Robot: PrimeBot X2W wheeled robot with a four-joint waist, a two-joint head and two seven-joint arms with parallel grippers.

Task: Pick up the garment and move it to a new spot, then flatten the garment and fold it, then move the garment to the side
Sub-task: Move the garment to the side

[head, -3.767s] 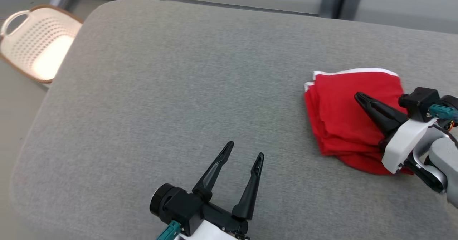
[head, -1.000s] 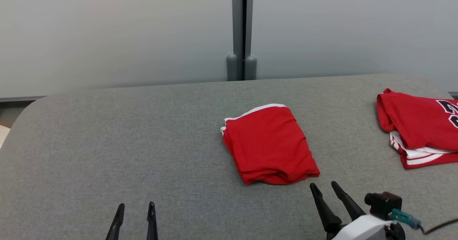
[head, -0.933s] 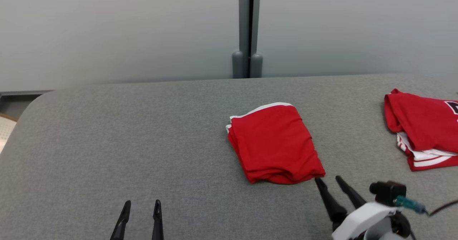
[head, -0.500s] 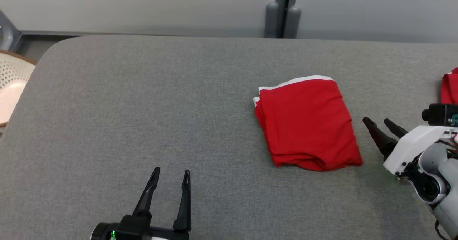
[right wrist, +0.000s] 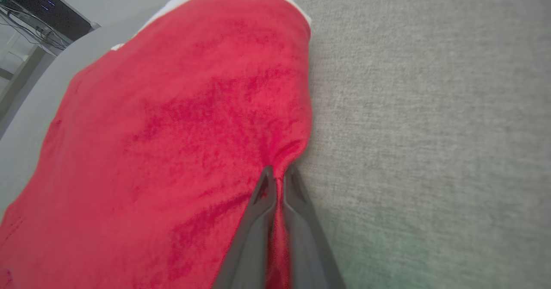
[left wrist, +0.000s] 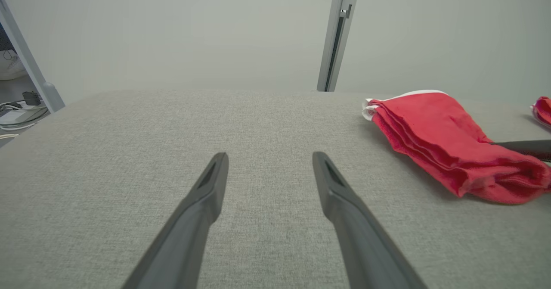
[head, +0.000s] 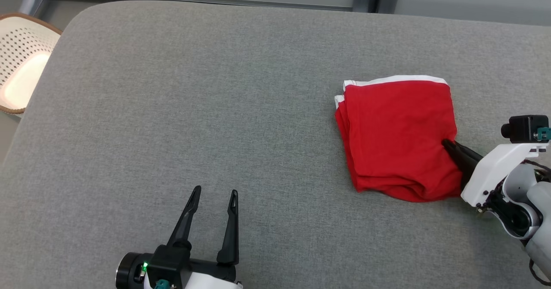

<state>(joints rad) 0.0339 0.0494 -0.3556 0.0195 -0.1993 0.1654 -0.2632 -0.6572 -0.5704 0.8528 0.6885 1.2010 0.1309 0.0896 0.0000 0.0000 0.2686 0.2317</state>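
The garment (head: 398, 136) is a red cloth with white trim, folded into a thick rectangle on the grey padded table (head: 215, 108), right of centre. My right gripper (head: 447, 144) has its fingers shut on the garment's right edge; in the right wrist view (right wrist: 277, 175) a pinch of red fabric (right wrist: 193, 129) sits between the closed tips. My left gripper (head: 215, 192) stands open over bare table at the lower left, well apart from the garment (left wrist: 447, 147). Its fingers (left wrist: 202, 198) hold nothing.
A cream perforated basket (head: 21, 60) sits off the table's left edge. A second red cloth (left wrist: 543, 110) peeks in at the far right of the left wrist view. A grey wall and post (left wrist: 338, 35) rise behind the table.
The head camera has tilted down and turned. My right gripper reached left to the garment's right edge and shut on it. The left gripper stays open.
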